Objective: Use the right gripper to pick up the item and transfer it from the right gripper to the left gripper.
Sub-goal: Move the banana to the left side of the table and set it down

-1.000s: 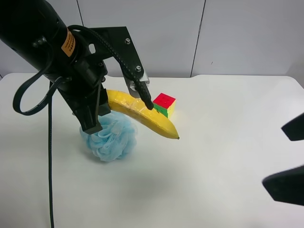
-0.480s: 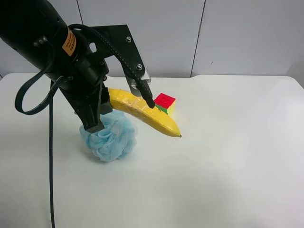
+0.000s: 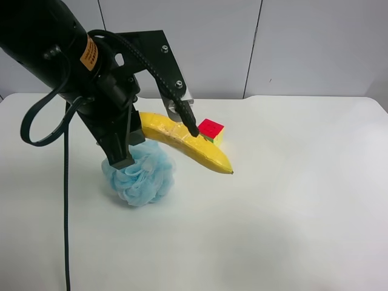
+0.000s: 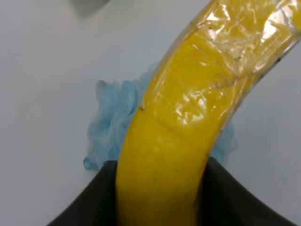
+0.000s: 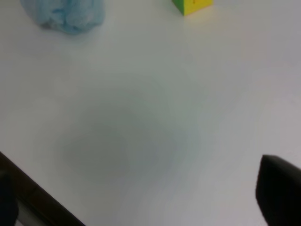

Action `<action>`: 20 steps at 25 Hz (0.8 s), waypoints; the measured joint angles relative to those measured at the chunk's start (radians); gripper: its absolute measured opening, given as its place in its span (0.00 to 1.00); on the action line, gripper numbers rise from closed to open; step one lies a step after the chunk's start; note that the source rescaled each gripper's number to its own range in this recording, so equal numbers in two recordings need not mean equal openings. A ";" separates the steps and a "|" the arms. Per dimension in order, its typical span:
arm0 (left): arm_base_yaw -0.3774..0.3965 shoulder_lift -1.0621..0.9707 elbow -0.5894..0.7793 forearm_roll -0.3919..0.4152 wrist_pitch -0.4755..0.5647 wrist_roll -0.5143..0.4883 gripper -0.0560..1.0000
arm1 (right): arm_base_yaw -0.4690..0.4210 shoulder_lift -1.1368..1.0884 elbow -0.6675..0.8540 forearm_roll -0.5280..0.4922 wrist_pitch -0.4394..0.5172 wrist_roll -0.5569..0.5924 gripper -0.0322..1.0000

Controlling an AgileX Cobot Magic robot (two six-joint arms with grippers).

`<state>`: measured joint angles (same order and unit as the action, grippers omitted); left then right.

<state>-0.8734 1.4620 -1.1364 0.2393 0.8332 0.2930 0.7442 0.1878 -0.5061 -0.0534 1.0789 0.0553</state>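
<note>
The yellow banana (image 3: 185, 145) is held in the air in my left gripper (image 3: 154, 142), on the black arm with the orange label (image 3: 88, 53) at the exterior high view's left. In the left wrist view the banana (image 4: 188, 117) sits between the two black fingers (image 4: 89, 202), above the light-blue bath pouf (image 4: 108, 127). The gripper is shut on it. My right gripper (image 5: 141, 197) is out of the exterior high view. Its wrist view shows one dark finger (image 5: 280, 190) and a dark shape at the opposite edge, wide apart, with only table between them.
The light-blue pouf (image 3: 140, 173) lies on the white table (image 3: 273, 212) under the left arm. A red-green-yellow puzzle cube (image 3: 211, 132) stands behind the banana's tip. Both also show in the right wrist view, the pouf (image 5: 63, 14) and the cube (image 5: 193, 5). A black cable (image 3: 63, 200) hangs from the arm.
The right gripper's black fingers have left the exterior high view's right edge. The left gripper and banana have drifted slightly to the right.
</note>
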 joint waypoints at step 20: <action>0.000 0.000 0.000 0.000 -0.012 0.000 0.08 | -0.465 -0.175 0.001 0.007 -0.004 0.001 1.00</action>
<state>-0.8734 1.4620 -1.1364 0.2393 0.8215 0.2930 0.2789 0.0130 -0.5049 -0.0461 1.0748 0.0563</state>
